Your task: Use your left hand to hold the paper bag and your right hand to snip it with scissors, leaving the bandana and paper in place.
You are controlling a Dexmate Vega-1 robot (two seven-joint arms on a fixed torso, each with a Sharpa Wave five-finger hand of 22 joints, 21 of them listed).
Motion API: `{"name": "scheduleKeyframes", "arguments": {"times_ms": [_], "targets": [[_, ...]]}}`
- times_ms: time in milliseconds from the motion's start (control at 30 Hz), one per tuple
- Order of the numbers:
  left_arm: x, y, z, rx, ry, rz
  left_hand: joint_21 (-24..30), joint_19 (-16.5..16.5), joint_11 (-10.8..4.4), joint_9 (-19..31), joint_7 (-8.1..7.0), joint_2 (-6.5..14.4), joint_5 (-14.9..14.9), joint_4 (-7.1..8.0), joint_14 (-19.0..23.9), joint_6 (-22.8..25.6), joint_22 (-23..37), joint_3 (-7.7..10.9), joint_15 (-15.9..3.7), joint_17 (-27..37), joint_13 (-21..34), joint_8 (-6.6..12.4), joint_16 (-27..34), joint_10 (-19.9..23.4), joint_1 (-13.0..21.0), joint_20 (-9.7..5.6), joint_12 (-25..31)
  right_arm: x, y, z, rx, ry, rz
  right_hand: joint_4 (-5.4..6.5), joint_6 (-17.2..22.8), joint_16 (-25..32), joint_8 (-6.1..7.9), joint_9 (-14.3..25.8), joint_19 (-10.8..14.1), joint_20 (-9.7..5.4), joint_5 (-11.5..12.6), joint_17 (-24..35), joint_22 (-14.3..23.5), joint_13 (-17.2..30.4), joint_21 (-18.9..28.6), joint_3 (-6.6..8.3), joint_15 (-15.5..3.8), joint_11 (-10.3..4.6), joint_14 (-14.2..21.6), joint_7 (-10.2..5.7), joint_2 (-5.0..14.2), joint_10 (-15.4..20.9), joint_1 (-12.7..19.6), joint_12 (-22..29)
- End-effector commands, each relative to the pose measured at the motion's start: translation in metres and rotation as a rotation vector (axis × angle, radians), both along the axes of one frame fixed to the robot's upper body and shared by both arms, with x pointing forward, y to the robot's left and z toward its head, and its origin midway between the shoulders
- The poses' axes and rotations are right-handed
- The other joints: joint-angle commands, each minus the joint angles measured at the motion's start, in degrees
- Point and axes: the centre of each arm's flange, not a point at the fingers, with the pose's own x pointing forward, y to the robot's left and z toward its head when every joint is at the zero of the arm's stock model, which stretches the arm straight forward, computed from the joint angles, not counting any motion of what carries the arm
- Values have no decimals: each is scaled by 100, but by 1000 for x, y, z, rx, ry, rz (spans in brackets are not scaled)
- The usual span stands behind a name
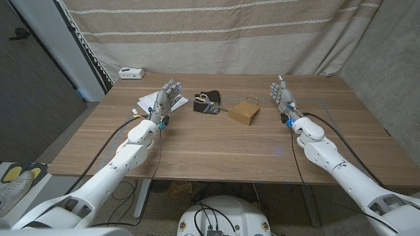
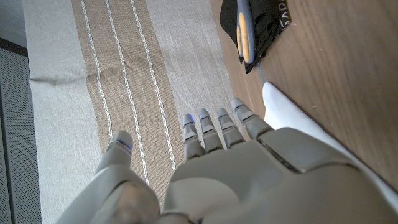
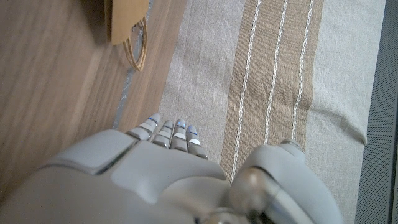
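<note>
Wooden table (image 1: 216,147) under a striped curtain: both hands spread, holding nothing.
Left hand (image 1: 164,99) and right hand (image 1: 282,97) flank the small brown paper bag (image 1: 243,111) near the middle of the table; it looks light and crushable, best pinned by its body. Orange-handled scissors (image 1: 205,98) lie on the black bandana (image 1: 211,105), beside white paper (image 1: 149,102).

A makeshift robot test room or lab is suggested rather than a home; a plain wooden table (image 1: 216,141) is set against a striped beige curtain (image 1: 216,33) hung as a backdrop; black cables (image 1: 111,141) are run along the arms and loose under the table; a small white device (image 1: 131,73) is left at the far corner; grey carpet (image 1: 26,124) is seen at the side.
</note>
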Motion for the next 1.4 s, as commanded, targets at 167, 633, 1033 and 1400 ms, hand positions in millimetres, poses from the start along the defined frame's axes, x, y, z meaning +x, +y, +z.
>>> {"name": "scheduleKeyframes", "arguments": {"times_ms": [167,633,1033,1400], "targets": [[1,-7,1,-1,-9,-12,32,41,-14,12,-13,-55,32,-3,51,64,15,34,-375,28,27,26,34,52,10,-1,27,5,3,4,1,-1,10,-9,75,61,68,27,68,-9,51,7,28,27,67,-26,34,30,64,95,17,120,72,75],[4,-2,-6,-10,-6,-15,32,36,-3,12,-12,-51,34,-1,42,63,15,28,-378,28,27,25,33,47,23,3,24,4,13,11,-78,8,4,-77,-278,29,-29,29,50,-4,82,1,25,22,47,5,68,50,56,237,36,147,200,76],[16,-4,-8,-22,-7,-29,31,29,-5,12,-16,-49,34,-1,17,58,15,21,-383,28,26,21,26,42,34,1,22,9,22,19,-159,11,-2,-143,-280,-6,13,32,15,-9,109,-2,23,23,30,44,-2,22,-26,230,60,165,329,79],[15,-3,-4,13,-27,-21,28,16,16,12,-8,-47,35,0,2,73,15,15,-388,28,26,26,25,49,44,-5,25,11,35,22,-230,9,-29,-271,-386,-28,19,34,-63,5,161,-5,21,27,6,115,-76,-66,-124,142,96,84,573,47]]}}
